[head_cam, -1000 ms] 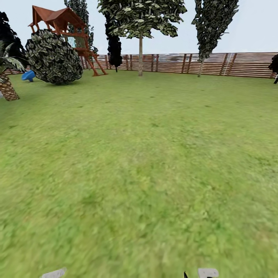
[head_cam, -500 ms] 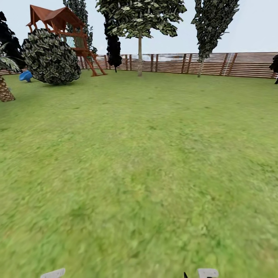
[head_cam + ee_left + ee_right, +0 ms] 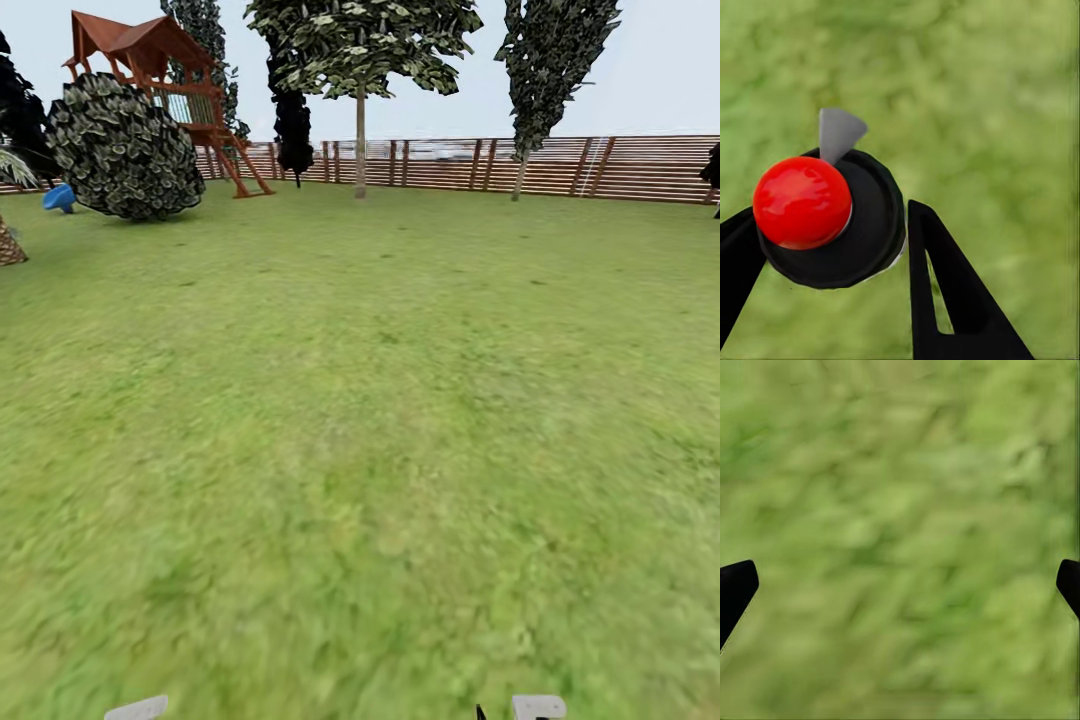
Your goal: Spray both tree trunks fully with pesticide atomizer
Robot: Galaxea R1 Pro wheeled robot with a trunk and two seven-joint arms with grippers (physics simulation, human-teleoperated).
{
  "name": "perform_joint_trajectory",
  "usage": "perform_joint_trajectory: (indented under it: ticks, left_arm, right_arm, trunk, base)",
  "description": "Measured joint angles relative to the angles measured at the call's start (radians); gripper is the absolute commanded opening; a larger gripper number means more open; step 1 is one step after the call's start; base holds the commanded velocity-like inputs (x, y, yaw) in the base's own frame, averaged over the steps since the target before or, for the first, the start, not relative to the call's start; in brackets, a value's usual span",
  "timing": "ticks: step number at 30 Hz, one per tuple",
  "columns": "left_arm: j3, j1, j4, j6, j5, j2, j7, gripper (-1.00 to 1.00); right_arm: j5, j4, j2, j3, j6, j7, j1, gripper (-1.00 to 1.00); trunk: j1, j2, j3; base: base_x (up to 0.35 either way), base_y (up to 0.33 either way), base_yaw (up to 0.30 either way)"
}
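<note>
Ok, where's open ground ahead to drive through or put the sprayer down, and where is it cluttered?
The green lawn lies bare from the robot to the brown slatted wooden fence, widest centre and right. The far left is crowded: round leafy bush, red-brown wooden playset, scaly palm base. The left gripper holds the black, red-knobbed atomizer.

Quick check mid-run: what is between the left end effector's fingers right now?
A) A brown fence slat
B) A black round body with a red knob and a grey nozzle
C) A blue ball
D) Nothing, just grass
B: the left wrist view shows the atomizer, black-bodied with a red knob, clamped between the black fingers over grass.
</note>
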Motion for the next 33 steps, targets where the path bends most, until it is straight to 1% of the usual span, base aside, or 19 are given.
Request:
perform_joint_trajectory:
  ticks: [33]
  left_arm:
    - [0.000, 0.000, 0.000, -0.001, 0.000, 0.001, 0.000, -1.00]
  right_arm:
    - [0.000, 0.000, 0.000, 0.000, 0.000, 0.000, 0.000, 1.00]
  trunk:
    - [0.000, 0.000, 0.000]
  base:
    - [0.341, -0.001, 0.000]
